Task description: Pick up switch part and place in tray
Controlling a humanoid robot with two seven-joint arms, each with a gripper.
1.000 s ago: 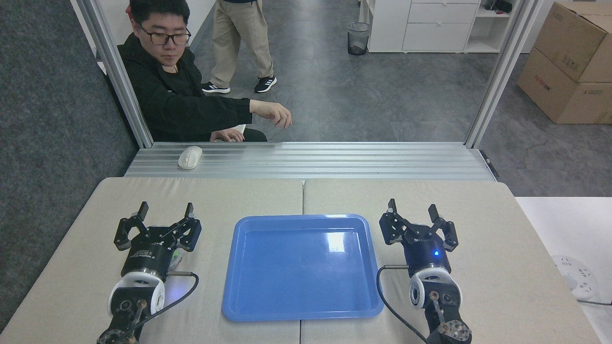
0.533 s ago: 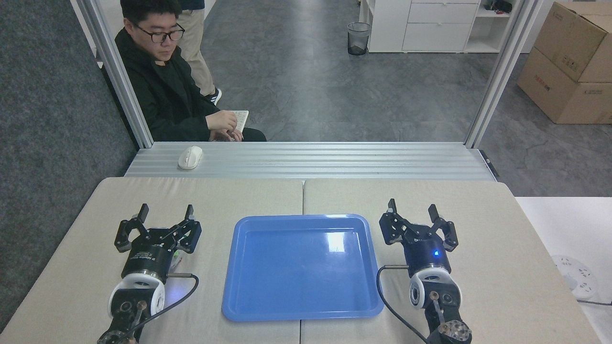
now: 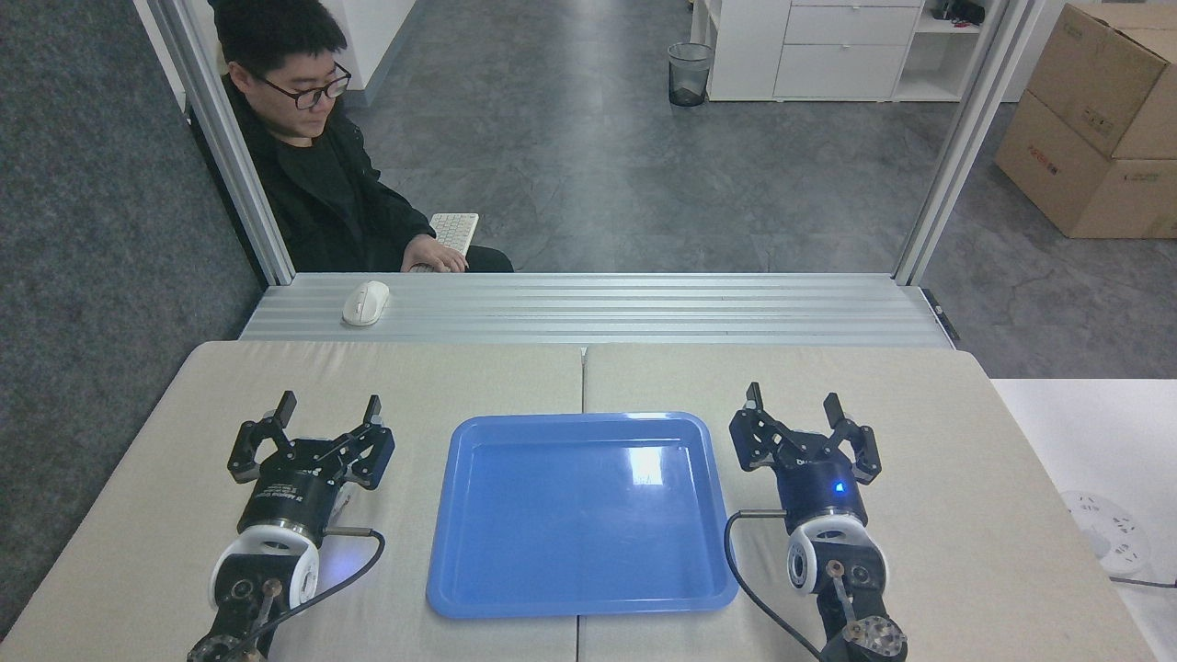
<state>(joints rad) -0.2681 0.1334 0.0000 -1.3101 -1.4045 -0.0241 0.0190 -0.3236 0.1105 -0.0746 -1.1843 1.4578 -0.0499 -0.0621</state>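
Your left claw (image 3: 328, 410) and right claw (image 3: 794, 400) are resting spread open, gripping nothing, flanking the blue tray (image 3: 441, 552) near the table's (image 3: 965, 515) front edge.

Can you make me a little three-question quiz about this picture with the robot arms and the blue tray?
1. True or false: the tray has something lying in it.
2. What white thing sits on the metal ledge behind the table? A) cup B) computer mouse C) ball
3. Fill in: the fingers of the left tool and the right tool are spread ____.

Key: 1 false, the tray is bare. 2 B. 3 open, with nothing between them.
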